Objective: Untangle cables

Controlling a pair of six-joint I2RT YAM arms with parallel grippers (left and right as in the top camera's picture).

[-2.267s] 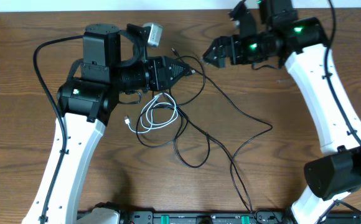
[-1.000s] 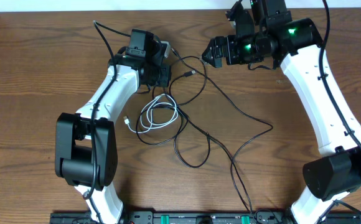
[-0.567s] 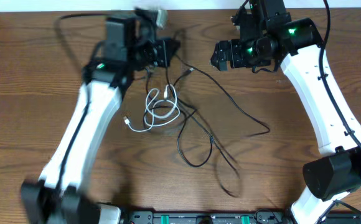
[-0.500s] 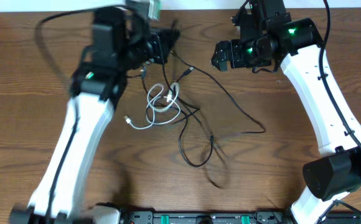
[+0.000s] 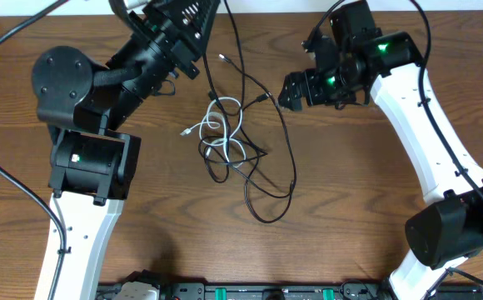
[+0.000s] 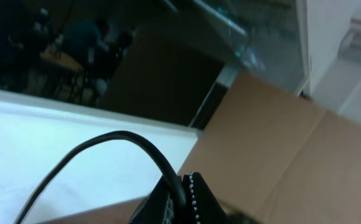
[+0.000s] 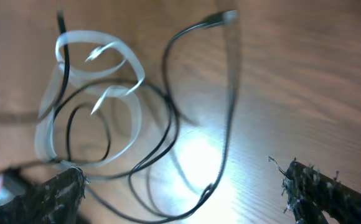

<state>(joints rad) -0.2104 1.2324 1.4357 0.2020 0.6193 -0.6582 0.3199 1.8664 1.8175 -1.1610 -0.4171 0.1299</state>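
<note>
At the far left of the table (image 5: 366,242), the left arm stands up steeply from its base at the near edge, elbow bent and wrist tipped upward, so close under the overhead camera that it looks huge. Its wrist camera faces a cardboard box (image 6: 280,143) and a pale wall. The left gripper (image 6: 180,196) is closed tight on a black cable (image 6: 121,134), which arcs out of the fingers in the wrist view and, from above, drops from the far edge down to the tangle. That tangle lies on the wood at the middle of the table, slightly toward the far side. There the white cable (image 7: 43,121) is coiled in loose loops, its plug pointing left, with black cord threaded through them. The other black cable (image 5: 292,171) sweeps in a long arc right of the coil and ends in a loop on the near side. Just right of the tangle, the right arm reaches in from its base at the near right corner, forearm stretched far and wrist bent leftward. The right gripper (image 5: 290,90) hovers with its fingers spread wide, holding nothing, a black plug end just beside it.
</note>
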